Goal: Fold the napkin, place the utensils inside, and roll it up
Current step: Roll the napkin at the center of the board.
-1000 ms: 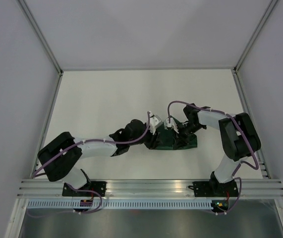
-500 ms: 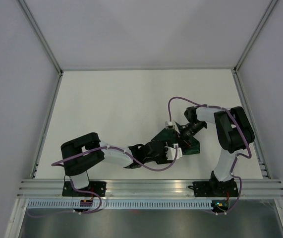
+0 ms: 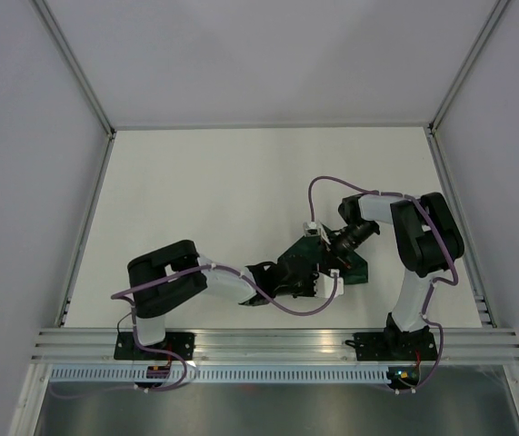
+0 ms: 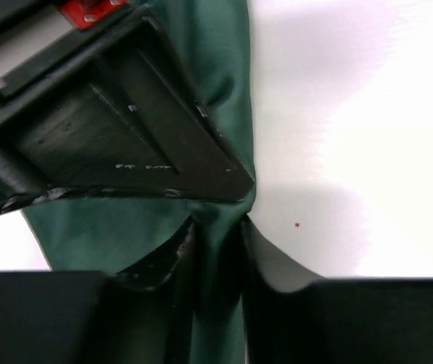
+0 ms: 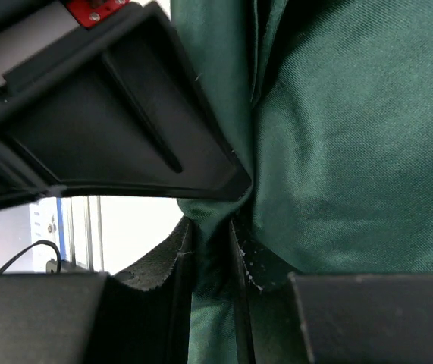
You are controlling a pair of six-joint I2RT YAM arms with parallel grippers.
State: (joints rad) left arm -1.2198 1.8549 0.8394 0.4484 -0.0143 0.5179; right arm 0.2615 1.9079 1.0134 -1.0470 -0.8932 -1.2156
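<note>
The dark green napkin (image 3: 353, 265) lies bunched on the white table, right of centre near the front. My left gripper (image 3: 324, 283) is shut on a pinched fold of it at its near edge; in the left wrist view the cloth (image 4: 218, 303) runs between the fingers. My right gripper (image 3: 318, 243) is shut on the napkin's middle part; in the right wrist view the green cloth (image 5: 337, 152) fills the right side and a fold is clamped between the fingers. No utensils show in any view.
The white table (image 3: 223, 191) is walled by grey panels at the back and both sides. An aluminium rail (image 3: 277, 343) runs along the near edge. The two arms meet closely over the napkin.
My left gripper has shifted from the napkin's near-left edge a little to the right and toward the front. The right arm has pulled in slightly. The napkin's left part is now drawn into a point.
</note>
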